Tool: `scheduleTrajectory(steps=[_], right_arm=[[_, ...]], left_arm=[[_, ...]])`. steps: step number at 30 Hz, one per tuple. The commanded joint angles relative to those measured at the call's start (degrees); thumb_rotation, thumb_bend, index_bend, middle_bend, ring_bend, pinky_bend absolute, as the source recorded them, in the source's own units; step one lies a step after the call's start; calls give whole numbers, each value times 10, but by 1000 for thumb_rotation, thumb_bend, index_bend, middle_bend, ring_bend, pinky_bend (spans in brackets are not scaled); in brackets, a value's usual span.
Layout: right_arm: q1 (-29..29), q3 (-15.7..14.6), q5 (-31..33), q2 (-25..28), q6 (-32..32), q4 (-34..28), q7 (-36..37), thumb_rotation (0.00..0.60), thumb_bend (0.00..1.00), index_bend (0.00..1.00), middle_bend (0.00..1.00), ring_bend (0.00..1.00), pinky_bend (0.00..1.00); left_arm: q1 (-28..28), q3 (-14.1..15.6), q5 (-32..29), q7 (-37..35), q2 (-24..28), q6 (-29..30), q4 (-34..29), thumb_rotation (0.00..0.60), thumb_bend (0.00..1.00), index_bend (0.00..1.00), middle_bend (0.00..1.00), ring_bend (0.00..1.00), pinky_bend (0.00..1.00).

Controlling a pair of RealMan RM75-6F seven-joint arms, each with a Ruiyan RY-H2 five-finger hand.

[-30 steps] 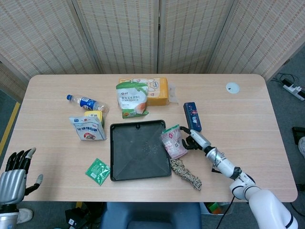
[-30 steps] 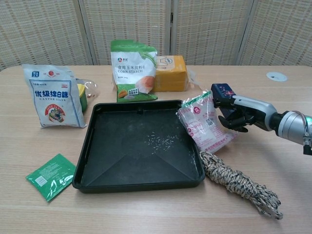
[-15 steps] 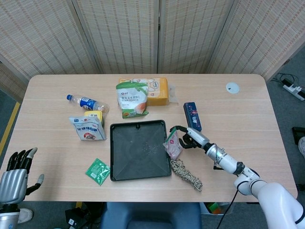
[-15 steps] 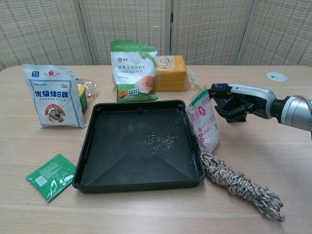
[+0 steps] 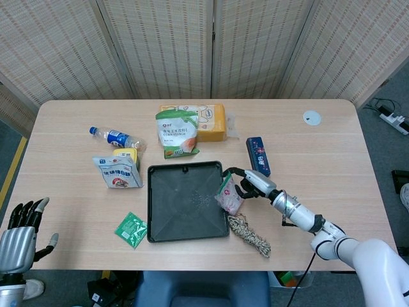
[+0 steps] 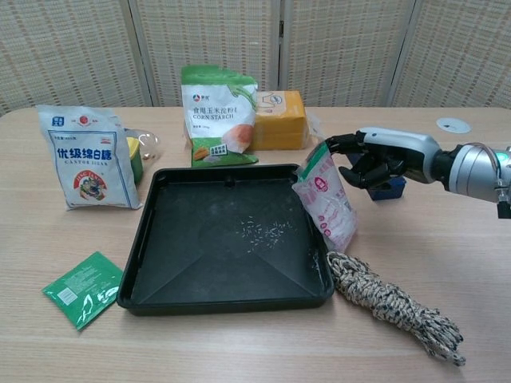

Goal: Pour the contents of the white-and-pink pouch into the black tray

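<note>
Chest view showed the white-and-pink pouch (image 6: 327, 202) standing tilted at the right edge of the black tray (image 6: 160, 271), its lower end close by the tray's rim and its green-trimmed top leaning toward the tray. The right hand (image 6: 375, 155) touched the pouch at that upper corner, fingertips only, with the arm reaching in from the right. A scatter of small pale grains (image 6: 267, 231) lay on the tray floor near its centre. A coil of mottled rope (image 6: 391, 303) lay on the table just beside the tray's right front corner, below the pouch. A dark blue box (image 6: 389, 188) sat behind the right hand, partly hidden by it. Further out, a corn starch bag (image 6: 217, 116) stood behind the tray with an orange packet (image 6: 281, 120) beside it, a white bag with red print (image 6: 86, 157) stood to the tray's left, and a green sachet (image 6: 82, 288) lay near its left front corner. Head view showed the left hand (image 5: 22, 233) well apart from all of this at the table's near left edge, holding nothing, fingers apart.
</note>
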Motion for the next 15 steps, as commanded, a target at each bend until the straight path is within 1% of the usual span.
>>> scheduleTrajectory(steps=[1,3,6,11,13,15], right_arm=[[-7,4,14,8,-15,-6,-27,600,677,193,178,834,859],[-9,4,19,14,-22,-12,-42,600,677,148,158,826,859],[-12,7,27,24,-30,-24,-58,600,677,113,141,818,859],[-24,13,41,43,-27,-43,-86,600,677,81,130,815,859],[-32,17,49,56,-23,-55,-106,600,677,73,126,813,859],[-44,20,58,72,-16,-69,-142,600,677,65,125,807,858]], left_arm=[[-1,0,1,-1,-1,-1,0,600,396,44,131,92,0],[-2,0,2,-1,-2,-2,1,600,396,44,131,92,0],[-2,0,3,-2,-3,-1,1,600,396,43,131,92,0],[-2,0,4,-3,-2,-1,2,600,396,44,131,92,0],[-3,-1,5,-5,-1,0,2,600,396,44,131,92,0],[-3,-2,6,-7,-1,1,2,600,396,43,131,92,0]])
